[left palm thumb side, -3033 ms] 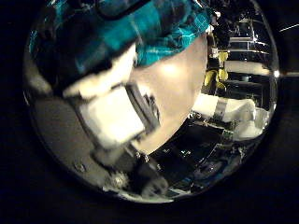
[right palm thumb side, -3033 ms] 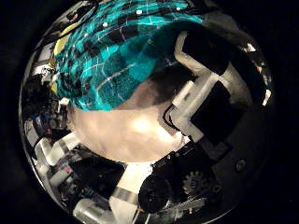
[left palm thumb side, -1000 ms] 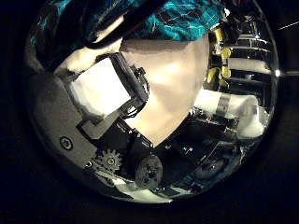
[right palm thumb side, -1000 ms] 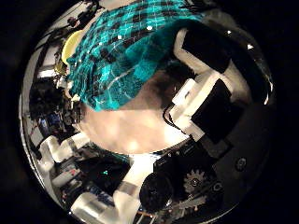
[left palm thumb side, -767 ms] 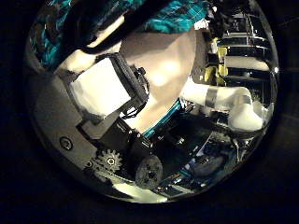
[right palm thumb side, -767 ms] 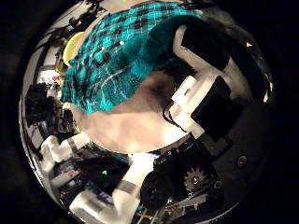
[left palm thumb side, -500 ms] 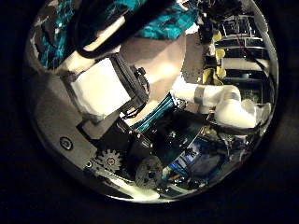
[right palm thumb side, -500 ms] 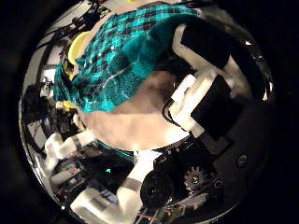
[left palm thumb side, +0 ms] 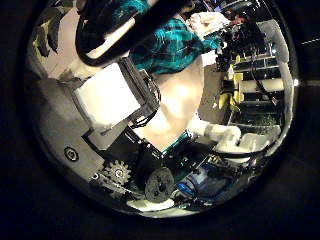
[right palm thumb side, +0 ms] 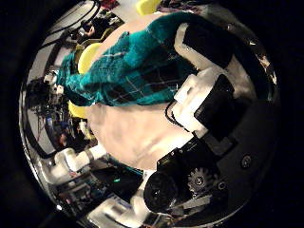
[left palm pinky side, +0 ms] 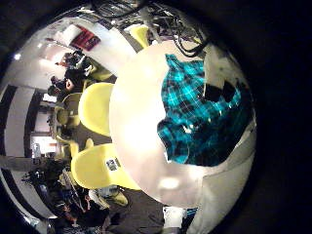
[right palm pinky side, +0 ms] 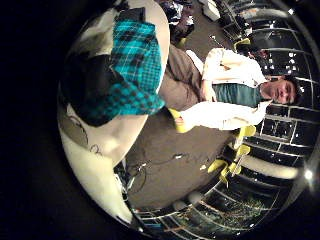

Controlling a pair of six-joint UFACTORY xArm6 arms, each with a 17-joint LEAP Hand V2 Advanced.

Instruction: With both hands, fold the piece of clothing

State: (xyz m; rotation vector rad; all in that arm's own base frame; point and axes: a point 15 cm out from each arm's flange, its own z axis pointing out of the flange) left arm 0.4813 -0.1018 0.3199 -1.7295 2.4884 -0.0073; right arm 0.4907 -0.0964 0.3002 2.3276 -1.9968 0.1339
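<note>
In the right thumb side palm view my right hand's fingers (right palm thumb side: 204, 81) curl at the edge of the garment (right palm thumb side: 128, 66), which is close to the palm.
Cluttered shelves (left palm thumb side: 250, 75) stand behind.
The garment was close against my left fingers three seconds ago and is still close against them; the left palm has drawn back. The garment stays at my right fingers while that view tilts.
</note>
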